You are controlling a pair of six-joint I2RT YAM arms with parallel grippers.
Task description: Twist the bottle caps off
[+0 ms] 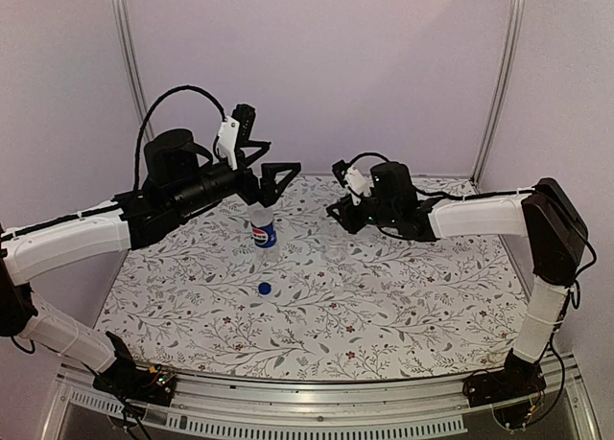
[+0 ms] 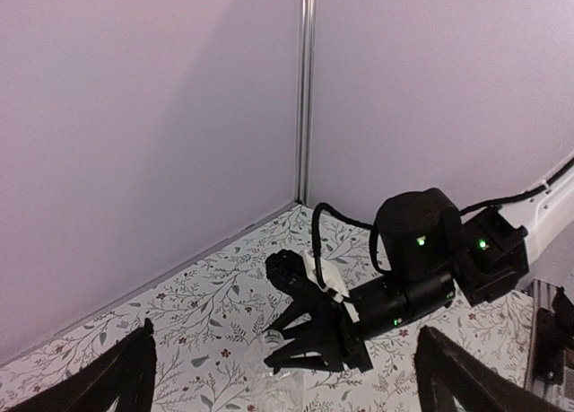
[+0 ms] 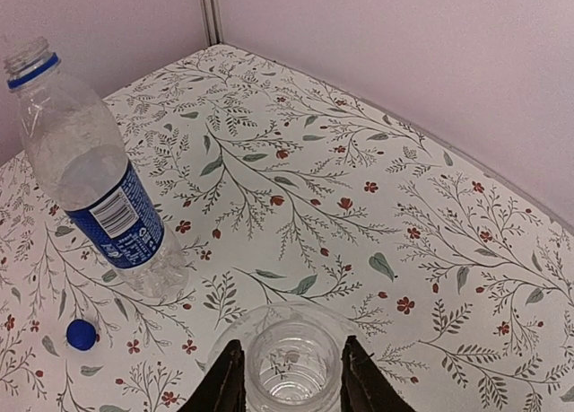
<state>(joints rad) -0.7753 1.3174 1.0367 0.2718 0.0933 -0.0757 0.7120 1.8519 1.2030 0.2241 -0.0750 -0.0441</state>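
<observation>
**Left arm** (image 1: 67, 239): It reaches in over the left half of the flower-patterned surface (image 1: 403, 306). The left jaws stand wide apart and hold nothing. In the left wrist view, the two fingers (image 2: 121, 376) sit at the lower corners of the frame. In the top view, the jaws hang just above the mouth of the tall bottle (image 1: 263, 227). They do not touch it.

**Tall bottle:** It stands upright on the surface, left of centre, and carries a blue label. Its mouth is open, and a blue ring sits around the neck.

**Blue cap** (image 1: 264, 288): It lies on the surface near the tall bottle, on the side toward the arm bases, apart from the bottle.

**Right arm** (image 1: 480, 215): It reaches in from the right edge toward the centre. The right jaws are partly open and opening around the neck of the short bottle (image 3: 287, 363), with one finger (image 3: 226, 381) on each side of its open mouth.

**Short bottle:** It is clear and unlabelled, and sits to the right of the tall bottle, apart from it. Its base is hidden, so whether it rests on the surface or is lifted cannot be told.
</observation>
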